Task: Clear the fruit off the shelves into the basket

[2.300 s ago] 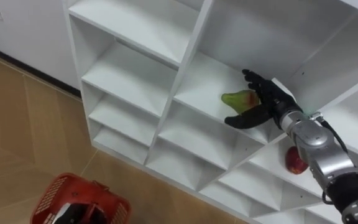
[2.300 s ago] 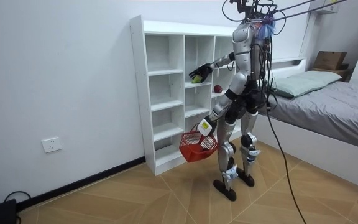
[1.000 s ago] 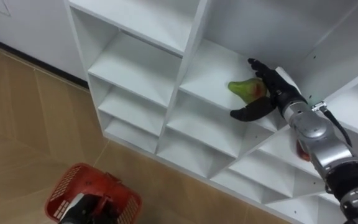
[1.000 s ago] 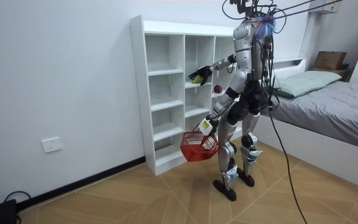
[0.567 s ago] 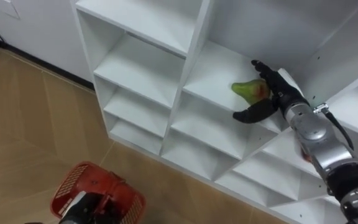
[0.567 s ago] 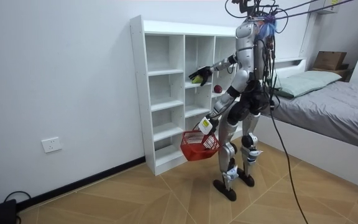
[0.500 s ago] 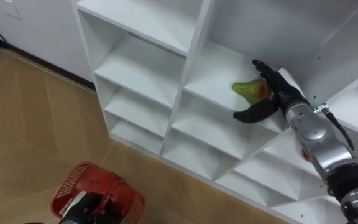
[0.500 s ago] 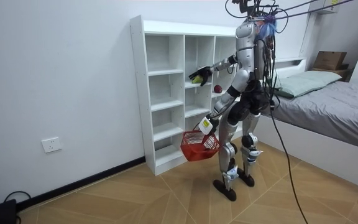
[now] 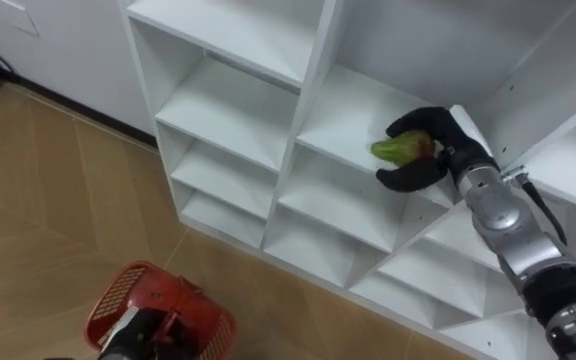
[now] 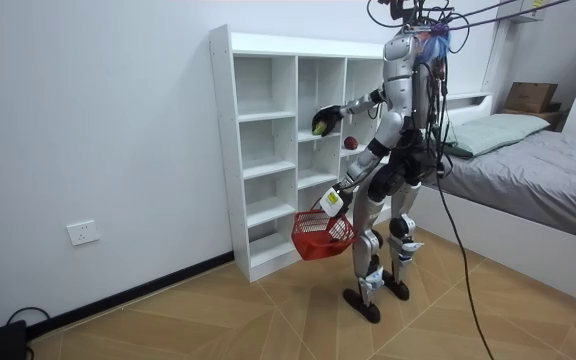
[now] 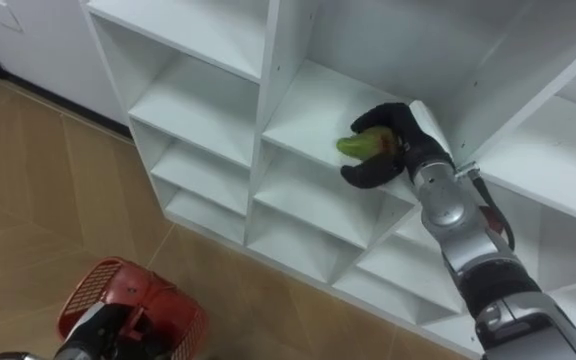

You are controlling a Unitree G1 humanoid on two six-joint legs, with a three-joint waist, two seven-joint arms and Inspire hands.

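A green fruit with a reddish patch (image 9: 392,150) lies on a shelf of the white closet (image 9: 308,110), in a middle compartment. My right hand (image 9: 426,142) reaches into that compartment, and its fingers and thumb are curled round the fruit (image 11: 359,146). My left hand (image 9: 131,337) hangs low at the lower left and holds the handle of a red basket (image 9: 168,315). In the room view I stand facing the closet (image 10: 258,130), with the basket (image 10: 319,234) at knee height. A red fruit (image 10: 349,143) sits one compartment lower, to the right.
The other closet compartments around the hand look bare. Wooden floor (image 9: 38,220) lies to the closet's left. In the room view a bed (image 10: 538,170) stands behind me at the right, and a wall socket (image 10: 84,233) is low on the wall.
My right hand's fingers and thumb, spread beside the green fruit before, have curled round it. The basket still hangs from my left hand; the view has shifted slightly.
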